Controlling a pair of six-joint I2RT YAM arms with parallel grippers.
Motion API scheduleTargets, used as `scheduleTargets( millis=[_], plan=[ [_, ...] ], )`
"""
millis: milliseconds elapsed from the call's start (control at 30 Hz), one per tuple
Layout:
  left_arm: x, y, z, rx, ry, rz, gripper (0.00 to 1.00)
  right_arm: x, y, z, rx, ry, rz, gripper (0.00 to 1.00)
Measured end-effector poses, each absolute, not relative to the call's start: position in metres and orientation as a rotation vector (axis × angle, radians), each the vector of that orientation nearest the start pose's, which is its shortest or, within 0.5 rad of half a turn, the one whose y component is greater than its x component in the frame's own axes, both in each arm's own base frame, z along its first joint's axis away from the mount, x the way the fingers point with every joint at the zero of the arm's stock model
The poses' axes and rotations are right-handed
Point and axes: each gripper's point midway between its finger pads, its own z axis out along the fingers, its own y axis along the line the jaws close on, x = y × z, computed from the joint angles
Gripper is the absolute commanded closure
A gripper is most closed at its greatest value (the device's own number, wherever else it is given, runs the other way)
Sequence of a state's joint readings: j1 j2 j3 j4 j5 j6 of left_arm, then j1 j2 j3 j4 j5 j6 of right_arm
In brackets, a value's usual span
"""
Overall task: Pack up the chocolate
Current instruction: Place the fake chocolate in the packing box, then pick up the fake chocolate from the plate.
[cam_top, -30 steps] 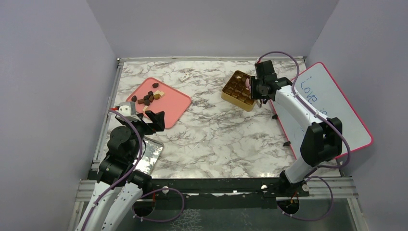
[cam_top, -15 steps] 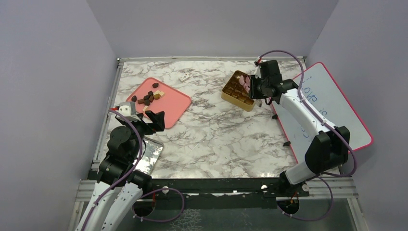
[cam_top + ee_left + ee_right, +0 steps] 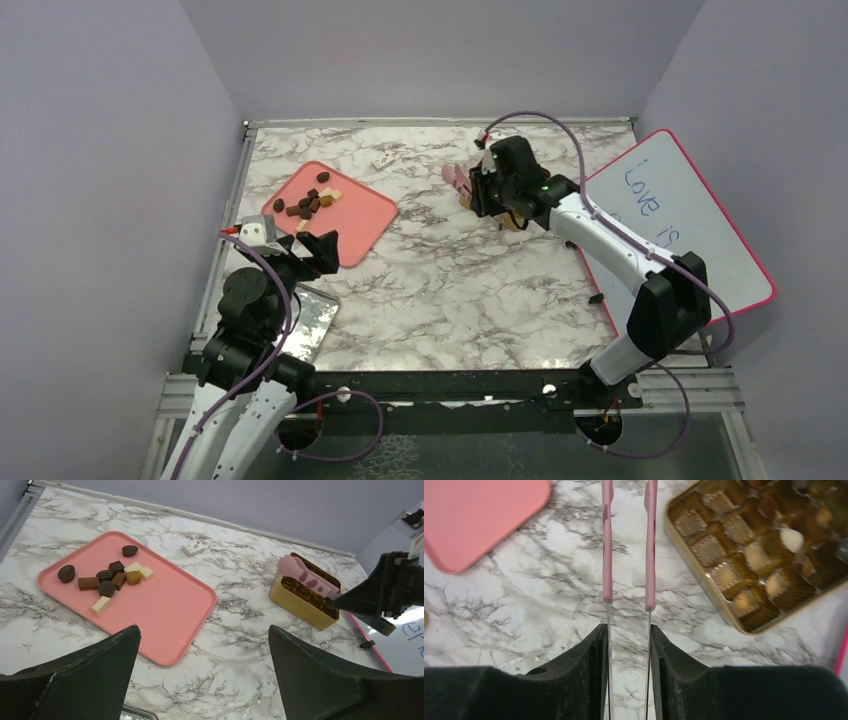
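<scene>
Tweezers (image 3: 607, 540) pinched in right jaws, seemingly empty, beside gold box (image 3: 295, 605); left jaws spread near tray (image 3: 165, 605).

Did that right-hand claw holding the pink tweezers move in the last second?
Yes. The right gripper swung left, from right of the gold box to its left side, toward the pink tray.

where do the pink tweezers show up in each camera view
Top external: pink tweezers right of centre, toward the back.
Left wrist: tweezers at right, overlapping the gold box.
Right wrist: tweezers top centre, two pink arms.
Shared landmark: the pink tray, left of them in all three.
</scene>
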State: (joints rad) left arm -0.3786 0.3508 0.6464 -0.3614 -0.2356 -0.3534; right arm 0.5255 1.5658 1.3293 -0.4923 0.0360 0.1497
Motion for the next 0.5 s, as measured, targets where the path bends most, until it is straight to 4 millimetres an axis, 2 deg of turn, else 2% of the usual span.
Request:
scheduleTargets(
  millis=[367,500],
  plan=[
    [0.215,-0.045,0.296,-0.215,1.547,-0.351,0.01,0.353,0.334,0.146,-0.686,2.225,0.391,0.62],
    [0.208,-0.036,0.305,-0.245,1.492,-0.343,0.01,0.348,0.386,0.14,-0.801,2.145,0.411,0.62]
  ],
)
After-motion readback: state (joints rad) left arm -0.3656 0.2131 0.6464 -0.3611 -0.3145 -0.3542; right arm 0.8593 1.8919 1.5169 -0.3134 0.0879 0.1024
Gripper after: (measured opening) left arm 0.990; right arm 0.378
